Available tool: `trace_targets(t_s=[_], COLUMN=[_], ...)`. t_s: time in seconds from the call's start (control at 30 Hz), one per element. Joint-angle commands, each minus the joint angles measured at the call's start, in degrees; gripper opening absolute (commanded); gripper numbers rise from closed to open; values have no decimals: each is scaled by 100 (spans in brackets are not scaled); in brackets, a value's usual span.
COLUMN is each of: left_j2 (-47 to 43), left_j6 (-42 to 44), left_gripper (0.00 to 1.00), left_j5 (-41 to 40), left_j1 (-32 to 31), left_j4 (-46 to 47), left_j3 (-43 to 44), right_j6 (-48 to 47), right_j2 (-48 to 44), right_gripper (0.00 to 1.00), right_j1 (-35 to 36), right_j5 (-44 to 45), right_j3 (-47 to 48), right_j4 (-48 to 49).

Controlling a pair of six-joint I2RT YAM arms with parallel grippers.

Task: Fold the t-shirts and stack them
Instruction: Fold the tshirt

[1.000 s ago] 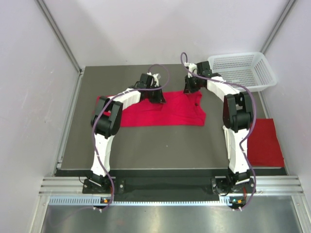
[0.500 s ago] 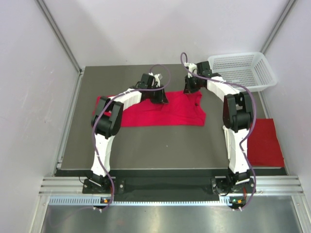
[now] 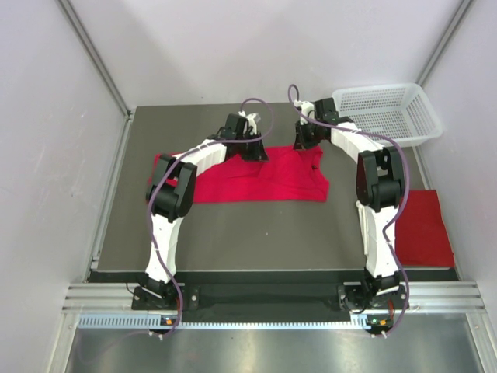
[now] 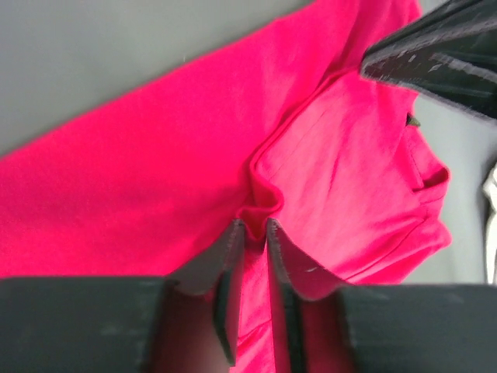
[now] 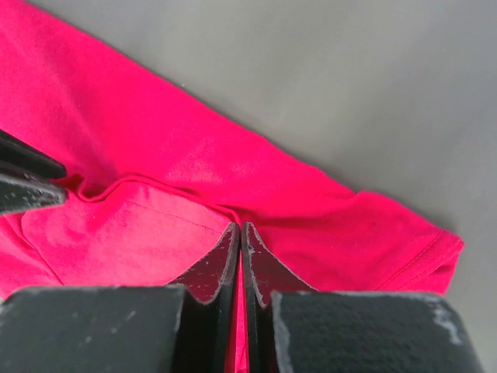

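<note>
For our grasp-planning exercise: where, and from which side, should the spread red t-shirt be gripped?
Probably just inside its far edge, pinched from above at two points. The red t-shirt lies flat, so only a raised fold fits between fingers, as the left gripper and right gripper show.

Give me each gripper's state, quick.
Left gripper: shut, pinching a fold of the spread red t-shirt.
Right gripper: shut on the same t-shirt.

You see the spread t-shirt (image 3: 256,179), plain red, lying wide across mid-table, its far edge puckered | folded t-shirt (image 3: 423,229), same red, flat at the table's right edge
</note>
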Motion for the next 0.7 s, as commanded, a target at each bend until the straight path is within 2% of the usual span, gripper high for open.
trace_targets(t_s=[0.0, 0.03, 0.1, 0.27, 0.43, 0.67], left_j2=[-127, -136, -127, -127, -224, -303], left_j6=[114, 96, 61, 35, -35, -220], left_gripper=[18, 8, 0, 0, 0, 0], left_j5=[-76, -67, -59, -120, -593, -858], left_j1=[-23, -23, -23, -23, -23, -23], left_j4=[220, 220, 229, 185, 36, -35], left_j3=[284, 302, 293, 249, 196, 73], right_j6=[-161, -161, -143, -134, -152, -196], right_j2=[-311, -302, -294, -276, -311, -250], right_gripper=[0, 0, 0, 0, 0, 0], right_j1=[-16, -7, -16, -7, 11, 116], right_j5=[-39, -30, -30, -30, 31, 111], right_j3=[78, 87, 139, 210, 262, 420], right_j4=[100, 108, 117, 117, 205, 460])
